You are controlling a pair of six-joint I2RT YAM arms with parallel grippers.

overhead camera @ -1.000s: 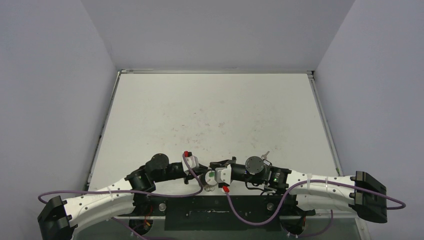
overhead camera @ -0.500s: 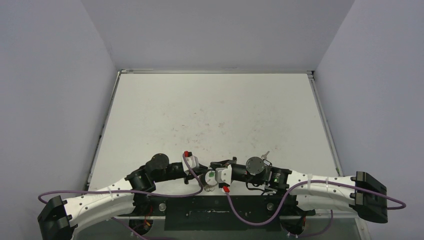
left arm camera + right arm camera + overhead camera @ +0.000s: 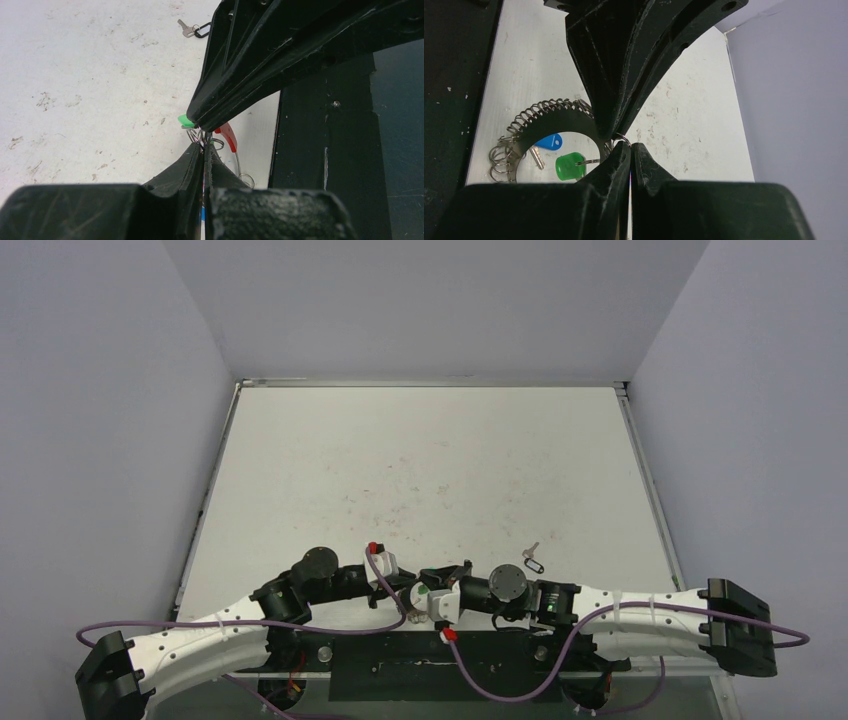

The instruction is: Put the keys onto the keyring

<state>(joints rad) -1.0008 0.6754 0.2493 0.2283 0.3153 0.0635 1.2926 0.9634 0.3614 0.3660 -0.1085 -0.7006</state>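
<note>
the keyring, a grey spiral coil with one red section, was at the near edge of the surface, a green key and a blue key showing through its loop. i had the left gripper and right gripper both closed, tip to tip at the coil's wire; what each pinched i couldn't tell. the black base plate lay just beside. a silver key on a black loop sat apart, and broad white surface ran on to the walls.
</note>
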